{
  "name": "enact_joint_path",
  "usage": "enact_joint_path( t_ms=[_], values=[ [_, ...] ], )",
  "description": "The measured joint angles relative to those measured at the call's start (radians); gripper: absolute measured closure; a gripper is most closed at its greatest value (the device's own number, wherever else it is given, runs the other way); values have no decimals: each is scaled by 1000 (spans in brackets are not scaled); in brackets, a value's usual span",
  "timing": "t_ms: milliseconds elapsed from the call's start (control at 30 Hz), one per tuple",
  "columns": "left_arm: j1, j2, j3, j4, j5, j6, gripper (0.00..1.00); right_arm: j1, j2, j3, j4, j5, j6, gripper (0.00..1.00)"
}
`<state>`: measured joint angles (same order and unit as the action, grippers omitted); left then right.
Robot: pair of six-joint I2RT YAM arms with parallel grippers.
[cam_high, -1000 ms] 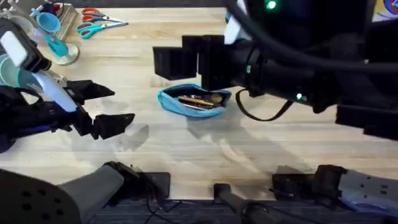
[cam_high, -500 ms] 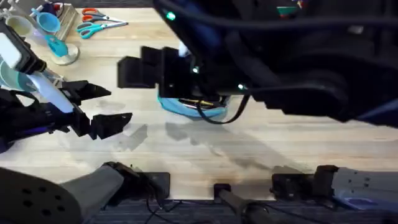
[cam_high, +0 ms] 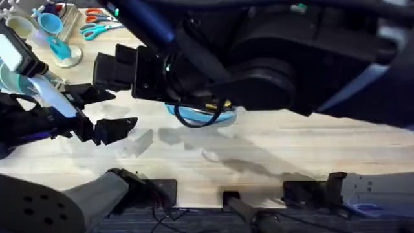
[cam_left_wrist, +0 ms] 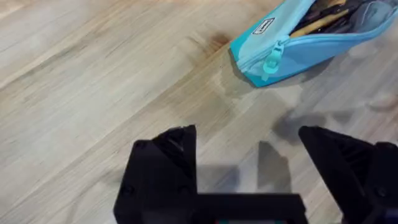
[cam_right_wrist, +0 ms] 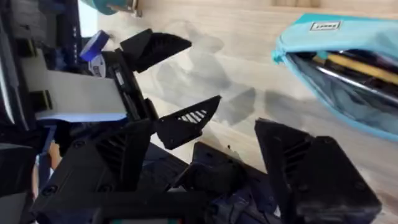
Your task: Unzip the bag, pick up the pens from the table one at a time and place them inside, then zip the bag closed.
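The left gripper [cam_high: 107, 109] is hovering near the table's [cam_high: 272, 149] left edge, jaws apart and empty, likely waiting to steady the bag [cam_left_wrist: 298, 43]. The bag is lying mid-table, unzipped, pens [cam_right_wrist: 367, 67] inside. The right gripper [cam_right_wrist: 208, 155], also spread and empty, is reaching leftward over it, probably toward the zipper pull [cam_left_wrist: 273, 59].

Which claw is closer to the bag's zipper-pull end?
The left claw: it hovers low beside the bag, while the right claw is higher up.
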<state>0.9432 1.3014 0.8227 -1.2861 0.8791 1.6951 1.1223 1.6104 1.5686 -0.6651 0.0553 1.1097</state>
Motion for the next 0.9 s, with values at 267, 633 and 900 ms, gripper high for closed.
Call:
enact_joint_path(
  t_ms=[267, 633, 900],
  values=[
    [0, 0, 0, 0, 0, 0, 7, 1, 1, 2, 6, 11, 101, 4],
    [0, 0, 0, 0, 0, 0, 7, 1, 144, 9, -38, 30, 291, 4],
    [0, 0, 0, 0, 1, 0, 7, 1, 193, 9, -12, 46, 368, 6]
  ],
)
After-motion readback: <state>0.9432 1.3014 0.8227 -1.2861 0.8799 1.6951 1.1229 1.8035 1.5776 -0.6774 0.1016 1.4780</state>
